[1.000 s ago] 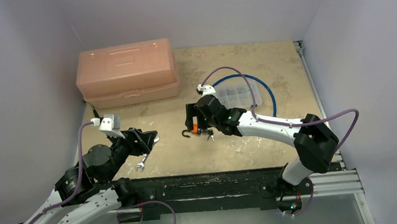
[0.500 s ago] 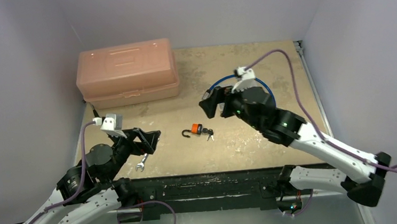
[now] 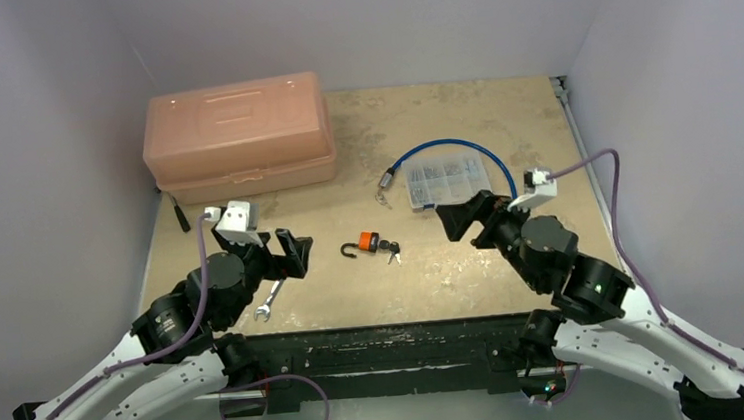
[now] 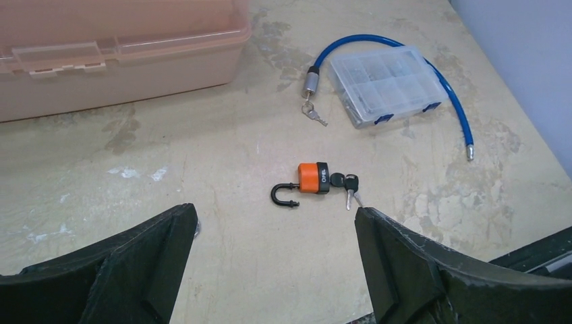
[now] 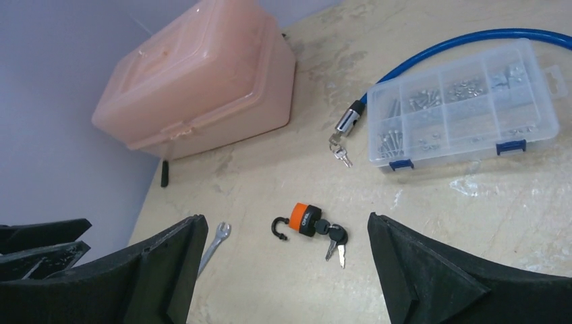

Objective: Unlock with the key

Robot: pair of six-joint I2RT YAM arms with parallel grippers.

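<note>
An orange and black padlock (image 3: 367, 242) lies on the table with its black shackle swung open. A key (image 3: 389, 250) sits in its lock end with spare keys beside it. The padlock shows in the left wrist view (image 4: 311, 179) and the right wrist view (image 5: 305, 218); so do the keys (image 4: 347, 183) (image 5: 332, 235). My left gripper (image 3: 289, 255) is open and empty, left of the padlock. My right gripper (image 3: 461, 221) is open and empty, right of it. Neither touches the padlock.
A pink toolbox (image 3: 237, 135) stands at the back left. A clear parts organiser (image 3: 446, 179) and a blue cable lock (image 3: 453, 145) with its own keys lie at the back right. A small wrench (image 3: 267, 304) lies near the left gripper.
My right gripper has moved up and to the right, away from the padlock and keys. The padlock stays on the table. My left gripper has shifted slightly right and up.
</note>
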